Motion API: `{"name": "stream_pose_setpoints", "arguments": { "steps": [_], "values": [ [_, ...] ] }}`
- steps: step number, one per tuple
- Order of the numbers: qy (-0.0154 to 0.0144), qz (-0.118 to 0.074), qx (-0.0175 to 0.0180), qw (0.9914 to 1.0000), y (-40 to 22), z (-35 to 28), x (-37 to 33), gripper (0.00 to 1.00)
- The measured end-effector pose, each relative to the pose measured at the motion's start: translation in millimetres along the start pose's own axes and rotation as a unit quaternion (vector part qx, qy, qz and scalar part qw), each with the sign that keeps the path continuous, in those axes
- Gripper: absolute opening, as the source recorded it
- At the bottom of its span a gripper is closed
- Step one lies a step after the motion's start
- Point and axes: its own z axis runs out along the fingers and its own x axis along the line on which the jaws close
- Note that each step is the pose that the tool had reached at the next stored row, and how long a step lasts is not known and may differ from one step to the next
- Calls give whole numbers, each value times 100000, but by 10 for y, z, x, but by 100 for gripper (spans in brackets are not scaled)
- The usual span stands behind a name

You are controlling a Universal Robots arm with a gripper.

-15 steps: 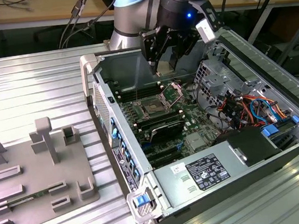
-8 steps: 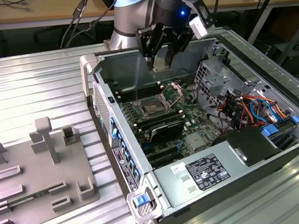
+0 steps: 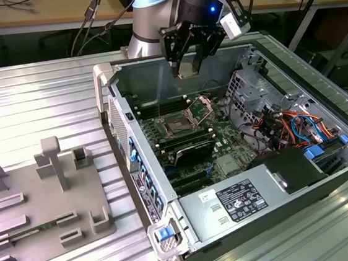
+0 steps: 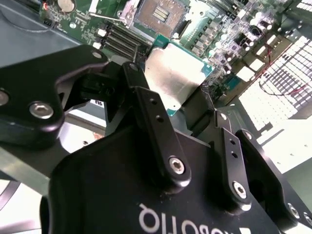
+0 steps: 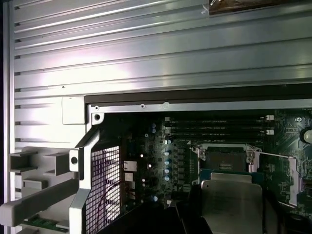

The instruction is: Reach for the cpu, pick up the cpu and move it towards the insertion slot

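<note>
Ribbed metal table w/ grey fixture plate (open PC case beside).

The small flat square cpu with its pale silver metal top and teal-green rim hung tilted above the board, off any surface. The square dark insertion slot, silver-framed with a brownish-gold centre, lay open below on the green circuit board, apart from the chip.

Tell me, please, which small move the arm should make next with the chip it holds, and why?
Probably a short move forward and down toward the insertion slot. The fingers are shut on the cpu, which hangs above the open case. In both wrist views the socket lies just past the chip's far edge, not yet under it.
</note>
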Motion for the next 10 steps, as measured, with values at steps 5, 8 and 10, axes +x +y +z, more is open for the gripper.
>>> {"name": "stream_pose_setpoints", "arguments": {
  "steps": [5, 8, 10],
  "values": [
    [61, 12, 147, 100000, 30, -40, -64, 55],
    [68, 12, 145, 100000, 31, -41, -68, 55],
    [67, 8, 147, 100000, 31, -40, -70, 55]
  ]
}}
